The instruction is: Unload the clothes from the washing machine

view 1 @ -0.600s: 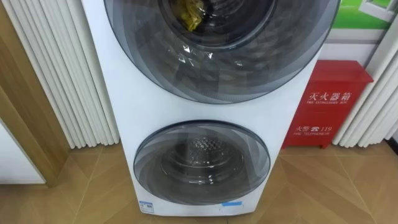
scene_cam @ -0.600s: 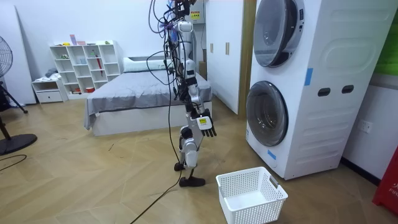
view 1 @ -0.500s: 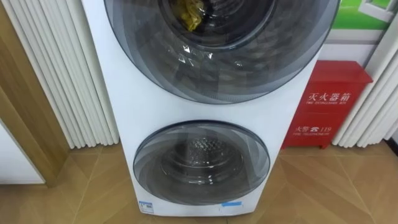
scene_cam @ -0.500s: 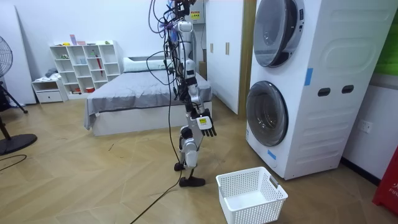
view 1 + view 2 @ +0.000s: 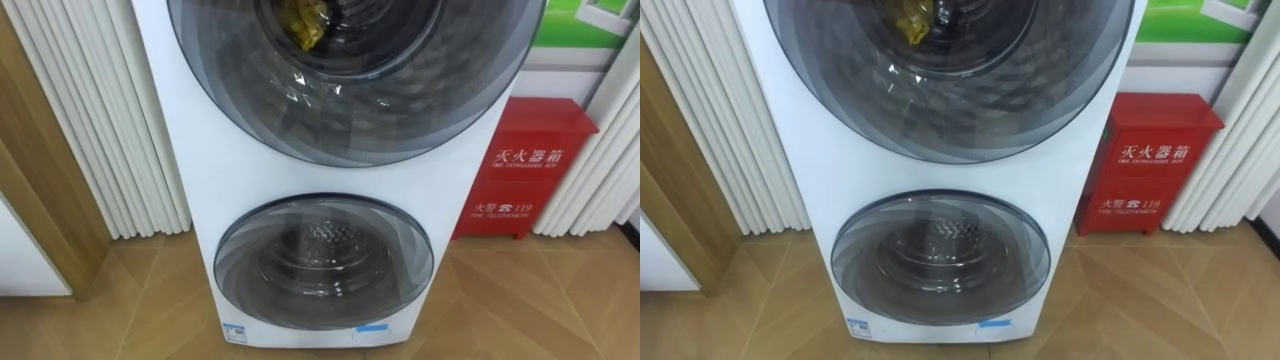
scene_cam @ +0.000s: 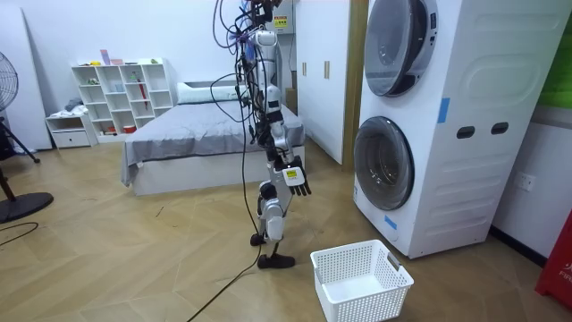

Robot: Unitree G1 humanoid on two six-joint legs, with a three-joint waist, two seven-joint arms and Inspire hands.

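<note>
Yellow garment (image 5: pixel 305 25): lies inside the upper drum of the stacked washing machine (image 5: pixel 190 170), seen through the glass of the upper door (image 5: pixel 350 110), which stands ajar. No other clothes can be made out. The lower door (image 5: pixel 325 262) looks shut, with bare drum metal behind its glass and no cloth visible there. Robot: stands upright on the wooden floor (image 6: pixel 134 259), facing the machine's front and well apart from it, out of arm's reach as far as I can judge. Right hand (image 6: pixel 298 182) (read from how the body stands): hangs low in front of the hip, fingers straight and relaxed, holding nothing. White basket (image 6: pixel 371 302): sits on the floor between the robot's feet and the machine's lower front corner, with nothing in it. Red cabinet (image 5: pixel 525 165): stands on the floor just beside the machine, not involved. Progress, my judgement: nothing is done so far. Left to do: close the gap to the machine, open the upper door further, reach in, take hold of the garment and bring it out, presumably into the basket.
</note>
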